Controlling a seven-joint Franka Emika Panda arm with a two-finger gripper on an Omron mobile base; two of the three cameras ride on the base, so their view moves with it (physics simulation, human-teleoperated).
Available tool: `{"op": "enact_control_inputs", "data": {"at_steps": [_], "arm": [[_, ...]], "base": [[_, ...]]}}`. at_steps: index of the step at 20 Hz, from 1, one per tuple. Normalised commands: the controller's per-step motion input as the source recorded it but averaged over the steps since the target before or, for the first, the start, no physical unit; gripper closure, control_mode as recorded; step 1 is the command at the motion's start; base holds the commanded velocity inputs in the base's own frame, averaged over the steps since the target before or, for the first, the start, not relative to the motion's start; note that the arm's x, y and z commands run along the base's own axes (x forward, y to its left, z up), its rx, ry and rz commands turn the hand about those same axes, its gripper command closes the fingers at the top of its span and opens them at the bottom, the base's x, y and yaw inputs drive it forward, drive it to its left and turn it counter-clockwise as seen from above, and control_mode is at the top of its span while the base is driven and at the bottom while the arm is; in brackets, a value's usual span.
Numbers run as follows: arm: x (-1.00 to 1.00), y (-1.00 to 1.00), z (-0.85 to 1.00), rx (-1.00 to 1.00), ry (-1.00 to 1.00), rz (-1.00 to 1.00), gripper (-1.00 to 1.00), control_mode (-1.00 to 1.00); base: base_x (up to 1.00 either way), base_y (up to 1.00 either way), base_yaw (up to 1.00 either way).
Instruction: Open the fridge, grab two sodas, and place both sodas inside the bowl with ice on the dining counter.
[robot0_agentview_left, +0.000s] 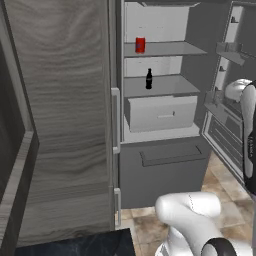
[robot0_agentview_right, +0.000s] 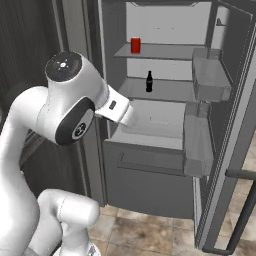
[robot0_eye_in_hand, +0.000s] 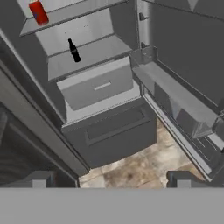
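With your gripper (robot0_eye_in_hand: 109, 180) fingers spread and empty, reaching carelessly past the open fridge (robot0_agentview_left: 160, 165) door shelves could topple the slim dark bottle (robot0_agentview_left: 148, 79) beneath the red can (robot0_agentview_left: 140, 44)

wood-grain cabinet panel (robot0_agentview_left: 60, 115) at left; tan stone-tile floor (robot0_agentview_right: 150, 232) below.

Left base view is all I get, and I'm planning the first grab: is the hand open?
Observer: Yes. In the hand view the hand has its fingers wide apart, with nothing between them.
Operator: What is it looking at?
Observer: Into the open fridge, about at the drawer; the bottle and the red can sit toward that view's upper left.
Operator: Where's the door handle?
Observer: The right base view shows the bar handle on the open door's outer face.
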Motion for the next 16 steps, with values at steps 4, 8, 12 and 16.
{"op": "enact_control_inputs", "data": {"at_steps": [4,8,12,16], "arm": [[-0.63,0.67,-0.22,-0.09,-0.08,0.23,-1.0,-1.0],[-0.33,0.67,-0.2,-0.15,0.0,0.21,-1.0,-1.0],[-0.1,0.4,-0.28,-0.17,0.01,0.1,-1.0,-1.0],[-0.1,0.21,-0.32,-0.09,-0.04,0.0,-1.0,-1.0]], "base": [[0.0,0.0,0.0],[0.0,0.0,0.0],[0.0,0.0,0.0],[0.0,0.0,0.0]]}}
